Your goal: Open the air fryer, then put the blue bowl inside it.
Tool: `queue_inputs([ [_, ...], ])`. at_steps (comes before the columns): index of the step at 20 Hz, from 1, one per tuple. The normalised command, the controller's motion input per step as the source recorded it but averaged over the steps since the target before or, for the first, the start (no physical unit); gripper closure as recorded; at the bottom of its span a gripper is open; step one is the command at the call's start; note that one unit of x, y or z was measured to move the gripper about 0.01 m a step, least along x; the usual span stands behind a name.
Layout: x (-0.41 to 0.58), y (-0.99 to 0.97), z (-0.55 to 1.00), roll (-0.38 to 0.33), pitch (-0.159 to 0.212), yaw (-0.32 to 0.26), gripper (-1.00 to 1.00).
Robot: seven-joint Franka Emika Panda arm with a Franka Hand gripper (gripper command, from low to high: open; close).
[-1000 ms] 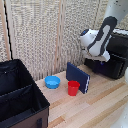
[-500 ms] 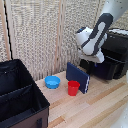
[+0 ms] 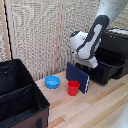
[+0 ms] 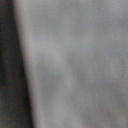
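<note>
No writing can be read anywhere: nearest, a black crate [image 3: 20, 100] is seen at the exterior view's left, then open wood table [image 3: 95, 107], a red cup [image 3: 73, 88], the blue bowl [image 3: 52, 81] beside it, a book [image 3: 78, 77], the gripper [image 3: 93, 62], its fingers' state untellable, above the air fryer [image 3: 109, 61].

Light wooden table [image 3: 95, 107], planked. Blue bowl [image 3: 52, 81] around seven o'clock, red cup [image 3: 73, 88] just beside at centre, dark-blue book [image 3: 78, 76] upright behind the cup. Black divided crate [image 3: 20, 102] at eight o'clock; air fryer [image 3: 111, 62] at two o'clock.
</note>
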Motion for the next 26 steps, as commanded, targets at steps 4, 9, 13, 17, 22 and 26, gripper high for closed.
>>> queue_inputs([
  [4,0.000,0.13,-0.01,-0.023,0.021,0.005,-1.00],
  [9,0.000,0.06,0.01,0.000,-0.023,0.002,-1.00],
  [13,0.021,0.17,0.48,-0.033,-0.001,-0.003,-1.00],
  [17,0.095,0.27,0.93,-0.007,0.022,-0.042,-1.00],
  [22,0.175,0.34,0.93,0.049,0.023,-0.031,-1.00],
  [26,0.194,0.45,0.76,0.115,0.000,-0.044,-1.00],
])
